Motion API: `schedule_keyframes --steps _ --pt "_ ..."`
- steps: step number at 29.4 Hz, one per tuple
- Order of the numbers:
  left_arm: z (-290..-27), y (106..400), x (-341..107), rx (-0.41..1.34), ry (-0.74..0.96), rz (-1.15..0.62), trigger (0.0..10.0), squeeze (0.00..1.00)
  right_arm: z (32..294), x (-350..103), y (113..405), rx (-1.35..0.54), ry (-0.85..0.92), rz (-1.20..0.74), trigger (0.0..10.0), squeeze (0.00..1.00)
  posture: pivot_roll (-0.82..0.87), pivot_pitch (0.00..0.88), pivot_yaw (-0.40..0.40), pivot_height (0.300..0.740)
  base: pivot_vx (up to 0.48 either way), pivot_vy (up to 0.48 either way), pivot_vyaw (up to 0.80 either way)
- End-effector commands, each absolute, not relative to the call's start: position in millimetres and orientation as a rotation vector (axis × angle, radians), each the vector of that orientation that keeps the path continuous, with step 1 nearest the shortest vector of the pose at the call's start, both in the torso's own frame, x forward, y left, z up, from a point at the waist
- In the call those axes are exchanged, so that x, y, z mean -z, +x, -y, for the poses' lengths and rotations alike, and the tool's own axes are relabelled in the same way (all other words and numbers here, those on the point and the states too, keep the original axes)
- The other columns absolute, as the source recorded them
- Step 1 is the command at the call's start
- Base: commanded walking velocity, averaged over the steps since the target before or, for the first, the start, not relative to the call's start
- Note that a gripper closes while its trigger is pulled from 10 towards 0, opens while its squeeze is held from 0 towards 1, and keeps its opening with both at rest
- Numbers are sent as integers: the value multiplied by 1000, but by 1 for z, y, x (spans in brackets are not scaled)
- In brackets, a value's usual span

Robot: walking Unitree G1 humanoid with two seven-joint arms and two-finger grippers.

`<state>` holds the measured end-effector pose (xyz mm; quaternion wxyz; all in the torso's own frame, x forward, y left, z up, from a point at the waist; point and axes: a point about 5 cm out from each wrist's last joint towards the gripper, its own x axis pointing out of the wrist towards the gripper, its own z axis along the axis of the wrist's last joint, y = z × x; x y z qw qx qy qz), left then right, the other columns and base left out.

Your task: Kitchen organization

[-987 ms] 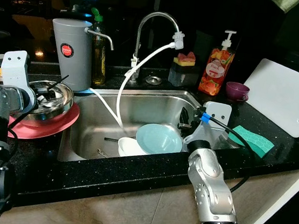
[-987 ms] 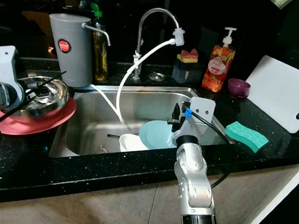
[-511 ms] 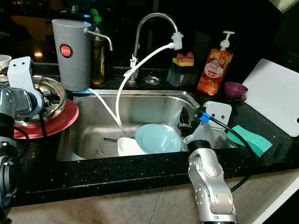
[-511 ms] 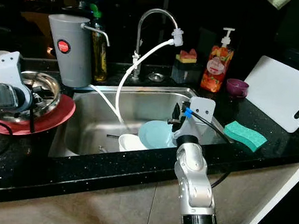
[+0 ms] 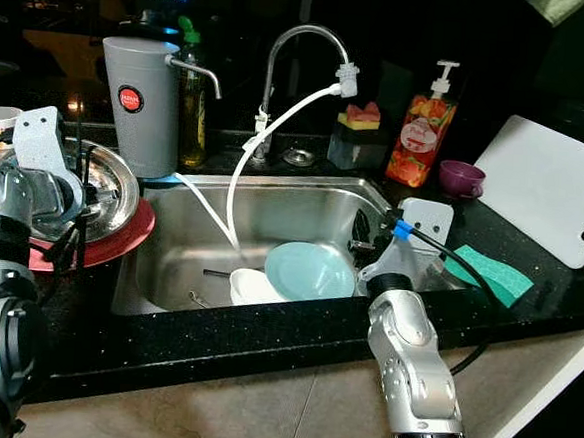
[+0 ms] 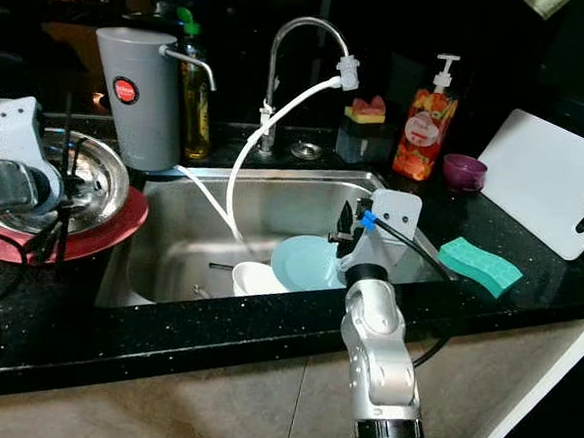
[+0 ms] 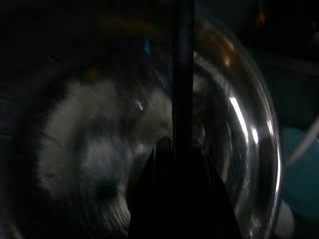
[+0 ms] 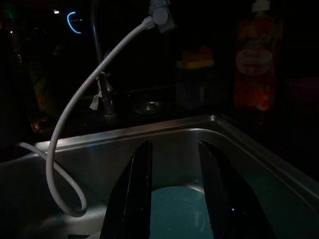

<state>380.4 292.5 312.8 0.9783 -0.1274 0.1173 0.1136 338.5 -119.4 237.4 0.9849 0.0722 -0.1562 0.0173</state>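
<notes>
Currently the step in hand appears to be the clearing of dishes at the sink (image 5: 273,203), judged from how both arms stand. You see the right tool (image 8: 174,191) poised at the right of the basin, lower centre-right of the left eye view, just above the light blue plate (image 5: 310,270). Its two black fingers (image 8: 137,189) are spread apart, with nothing between them; the plate's blue surface shows through the gap in the right wrist view. Whether a fingertip touches the plate cannot be told.

A white bowl (image 5: 252,288) lies beside the blue plate on the basin floor, and a white hose (image 5: 268,137) loops down from the faucet (image 5: 305,39) into the sink.

At the left edge of the frame, the left tool (image 5: 72,214) sits at the steel bowl (image 5: 109,181), which rests on the red plate (image 5: 130,238) on the black tabletop (image 5: 213,349). A thin black stick, held between its closed fingers, crosses the bowl's inside in the left wrist view, which is dark and blurred. This tool is clenched on the stick, not on the bowl's rim.

For the next move, you would likely go on moving the black stick at the steel bowl with the left tool, keeping the right tool still. Keep clear of the hose.
</notes>
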Motion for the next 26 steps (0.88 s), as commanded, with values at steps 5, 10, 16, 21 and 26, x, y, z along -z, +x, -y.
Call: schedule_keyframes --steps 5,10,16,21,26 --pt "-300 375 -350 -271 -190 -71 10000 0 119 -236 339 -40 148 305 10000 0 123 46 -80 740 0 0 0" --pt "-301 374 -357 -275 -172 -38 10000 0 119 -236 339 -40 149 306 10000 0 123 46 -80 740 0 0 0" --pt "-289 372 -380 -225 -97 86 10000 0 119 -236 339 -39 148 306 10000 0 123 46 -80 740 0 0 0" --pt "-266 372 -391 -116 -34 185 10000 0 119 -237 340 -39 148 307 10000 0 121 44 -79 740 0 0 0" --pt "-229 373 -386 68 23 261 10000 0 120 -238 340 -37 148 313 10000 0 117 38 -74 740 0 0 0"
